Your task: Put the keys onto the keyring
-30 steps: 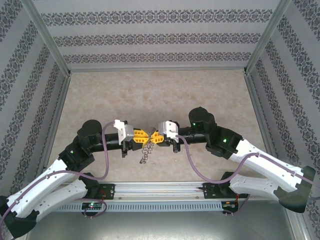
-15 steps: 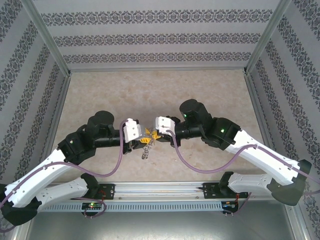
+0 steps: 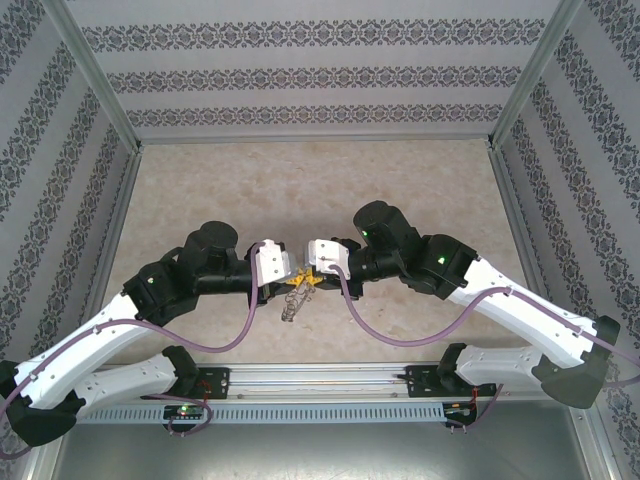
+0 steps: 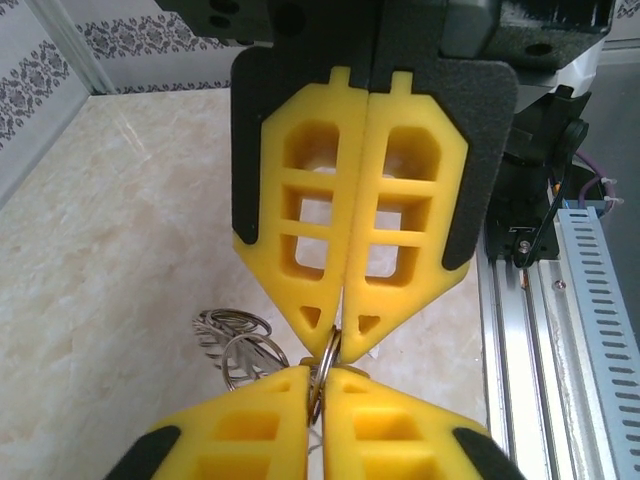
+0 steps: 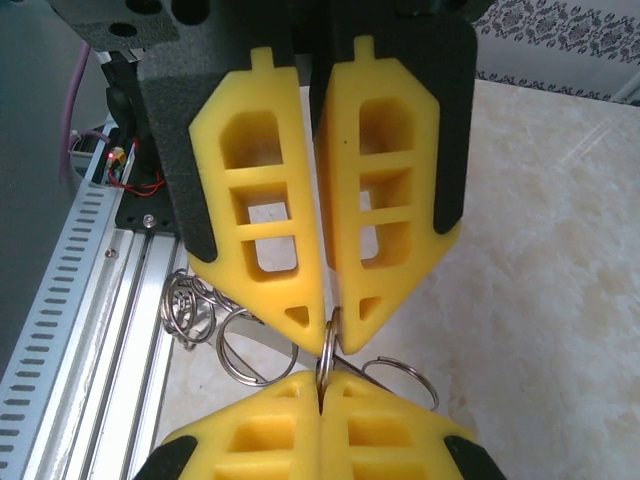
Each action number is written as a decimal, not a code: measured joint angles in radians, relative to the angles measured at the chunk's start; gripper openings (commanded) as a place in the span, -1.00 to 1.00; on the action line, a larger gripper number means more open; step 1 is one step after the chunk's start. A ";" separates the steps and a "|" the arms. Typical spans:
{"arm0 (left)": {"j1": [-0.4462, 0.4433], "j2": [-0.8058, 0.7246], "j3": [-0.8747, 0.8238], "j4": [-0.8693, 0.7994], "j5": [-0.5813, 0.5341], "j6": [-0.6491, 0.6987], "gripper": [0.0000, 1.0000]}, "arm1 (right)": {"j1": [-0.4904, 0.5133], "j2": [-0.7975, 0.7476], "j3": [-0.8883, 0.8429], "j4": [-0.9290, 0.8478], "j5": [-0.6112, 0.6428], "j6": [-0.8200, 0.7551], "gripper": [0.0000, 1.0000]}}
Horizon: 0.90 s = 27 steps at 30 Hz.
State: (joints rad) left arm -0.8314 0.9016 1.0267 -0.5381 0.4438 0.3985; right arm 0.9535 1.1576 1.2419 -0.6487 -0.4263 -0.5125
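Two sets of jaws meet tip to tip above the table. We see the left jaws and the right jaws each clamped shut on one loop of the keyring, whose other loops dangle just beneath them.

Look: the keyring is a loose bunch of thin, silver-grey wire rings linked together, some round and some coiled.
Held part: one ring stands edge-on, pinched from opposite sides between the closed tips of the left end effector and the right end effector, which meet almost tip to tip.
Loose part: the other rings spread out just beside the pinched one, overlapping each other at tilted angles.
Place: near the front middle of the pale marbled table; whether the loose rings touch it cannot be told.
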 measured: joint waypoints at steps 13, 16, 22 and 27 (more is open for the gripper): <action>-0.001 -0.019 -0.013 0.006 0.019 0.007 -1.00 | 0.017 -0.002 -0.001 0.003 -0.001 -0.011 -0.45; -0.001 -0.056 -0.050 0.036 0.026 -0.006 -1.00 | 0.027 -0.020 -0.017 0.036 -0.009 0.000 -0.40; -0.001 -0.113 -0.112 0.118 0.066 -0.045 -1.00 | 0.026 -0.052 -0.048 0.086 -0.011 0.024 -0.42; -0.001 -0.165 -0.177 0.217 0.106 -0.094 -1.00 | 0.026 -0.058 -0.067 0.114 -0.013 0.039 -0.42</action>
State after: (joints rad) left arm -0.8322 0.7368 0.8494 -0.3210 0.5499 0.3042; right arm 0.9798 1.0996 1.1748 -0.5346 -0.4389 -0.4736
